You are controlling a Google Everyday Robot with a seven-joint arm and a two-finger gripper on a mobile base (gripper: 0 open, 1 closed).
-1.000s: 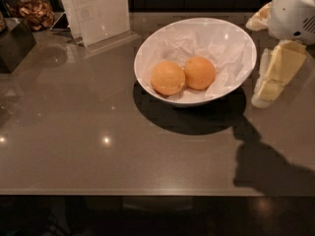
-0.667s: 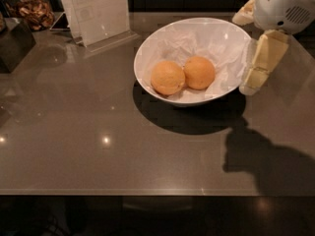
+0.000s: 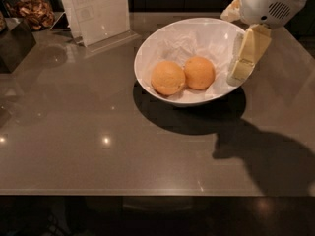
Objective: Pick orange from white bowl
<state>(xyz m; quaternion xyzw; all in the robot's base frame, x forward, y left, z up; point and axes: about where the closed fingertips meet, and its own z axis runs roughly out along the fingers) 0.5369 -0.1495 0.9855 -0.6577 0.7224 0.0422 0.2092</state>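
Observation:
The white bowl point(image 3: 147, 50) stands on the grey table, lined with crumpled white paper. Two oranges lie side by side in it. The orange point(image 3: 199, 73) on the right is the deeper-coloured one; its paler twin point(image 3: 168, 77) touches it on the left. My gripper point(image 3: 231, 47) comes in from the upper right and is open. One cream finger point(image 3: 247, 53) hangs down over the bowl's right rim, just right of the orange and apart from it. The other finger point(image 3: 231, 11) is higher, above the far rim. The gripper holds nothing.
A clear stand with a white sheet point(image 3: 98, 11) is at the back left. A dark box point(image 3: 15, 43) and a container of brown snacks point(image 3: 34, 11) sit at the far left. The table's front edge point(image 3: 147, 193) runs across the bottom.
My gripper has moved left from beside the bowl to over its right rim. Its shadow on the table has moved left with it. The oranges and the bowl have not moved.

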